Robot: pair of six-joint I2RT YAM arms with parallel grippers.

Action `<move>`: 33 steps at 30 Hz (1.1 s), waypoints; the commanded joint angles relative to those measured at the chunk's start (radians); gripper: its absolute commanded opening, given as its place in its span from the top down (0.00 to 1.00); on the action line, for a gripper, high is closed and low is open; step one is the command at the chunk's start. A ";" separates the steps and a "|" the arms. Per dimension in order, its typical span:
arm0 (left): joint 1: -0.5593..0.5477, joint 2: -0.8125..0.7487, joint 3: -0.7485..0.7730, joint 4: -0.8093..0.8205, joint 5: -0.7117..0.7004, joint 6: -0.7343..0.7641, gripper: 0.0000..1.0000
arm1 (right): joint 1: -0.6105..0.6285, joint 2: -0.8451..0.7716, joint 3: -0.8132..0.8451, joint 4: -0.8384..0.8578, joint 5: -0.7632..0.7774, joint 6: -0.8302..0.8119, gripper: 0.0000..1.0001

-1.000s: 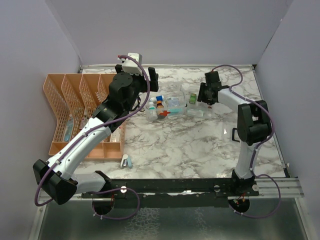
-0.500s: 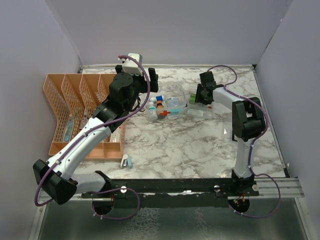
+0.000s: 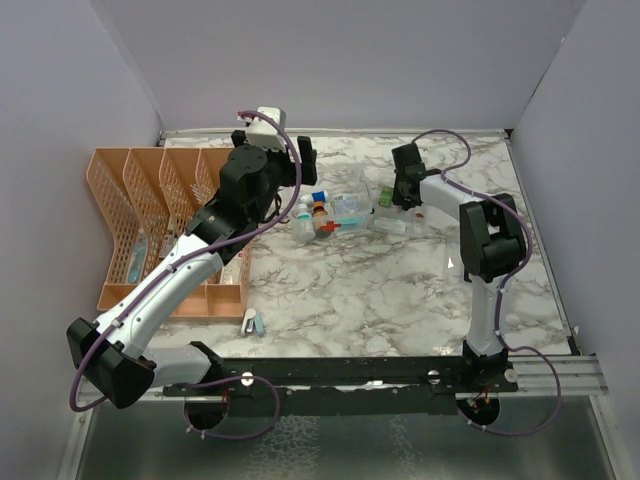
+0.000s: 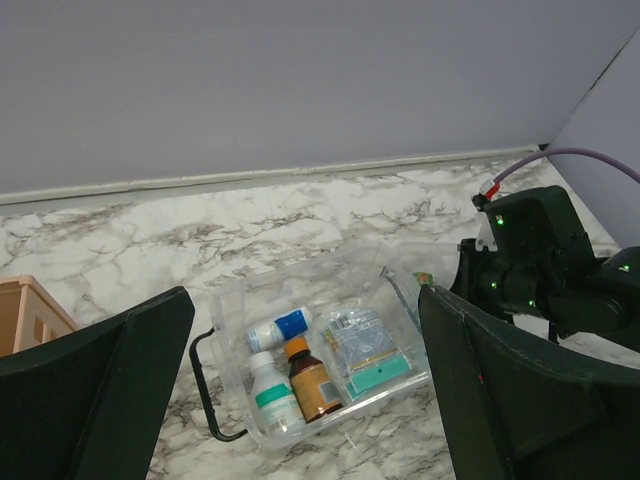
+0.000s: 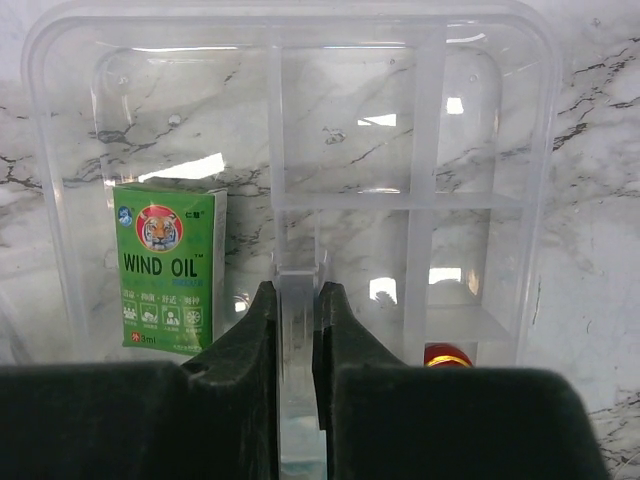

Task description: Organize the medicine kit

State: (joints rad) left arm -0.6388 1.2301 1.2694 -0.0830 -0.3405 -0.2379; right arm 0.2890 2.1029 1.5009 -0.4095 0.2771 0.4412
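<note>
from above, the medicine kit (image 3: 338, 212) sits on the marble table (image 3: 350, 290) a little toward 12 o'clock from the middle. its lid is off and its black handle (image 4: 205, 385) points to 9 o'clock. a clear divided tray (image 3: 395, 222) lies just beside it at 3 o'clock. the orange lattice organizer (image 3: 140, 210) stands well apart at 9 o'clock, and a small white-and-blue item (image 3: 252, 322), too small to identify, lies near the front edge at 7 o'clock.

the left wrist view shows best what the kit holds. there is a white bottle with a blue cap (image 4: 280, 328) lying down, a white bottle with a green label (image 4: 270, 395), a brown bottle with an orange cap (image 4: 312, 380), a clear packet (image 4: 355, 330) and a teal box (image 4: 380, 375). in that view the left gripper (image 4: 305, 298) hangs above the kit with its fingers spread as wide as they go and nothing between them.

the top view shows the right gripper (image 3: 403, 195) only as a dark lump over the tray. the right wrist view settles how it stands: the fingers (image 5: 240, 360) are pinched nearly together on an upright clear rib at the tray's 6 o'clock edge, touching it on both sides. that view alone shows the tray's compartments. a green box (image 5: 168, 270) printed "wind oil" lies flat in the long compartment at 9 o'clock. a small red rounded thing (image 5: 447, 357) shows at 5 o'clock, but i cannot tell what it is.
</note>
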 commanded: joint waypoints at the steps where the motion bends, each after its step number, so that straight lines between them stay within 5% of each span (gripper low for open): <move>1: -0.001 0.028 0.020 -0.015 0.008 -0.002 0.01 | 0.004 -0.001 0.013 -0.051 0.056 0.008 0.97; 16: 0.085 0.311 0.174 -0.379 0.042 -0.173 0.01 | -0.006 -0.140 -0.032 -0.041 0.034 -0.106 0.98; 23: 0.205 0.439 0.185 -0.426 0.202 -0.287 0.18 | -0.033 -0.163 -0.045 -0.034 0.014 -0.119 0.97; 33: 0.208 0.609 0.277 -0.525 0.187 -0.258 0.39 | -0.048 -0.180 -0.053 -0.025 -0.005 -0.119 0.97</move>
State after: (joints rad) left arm -0.4274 1.8023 1.5101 -0.5533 -0.1680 -0.4953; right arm 0.2462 1.9835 1.4551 -0.4633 0.2928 0.3344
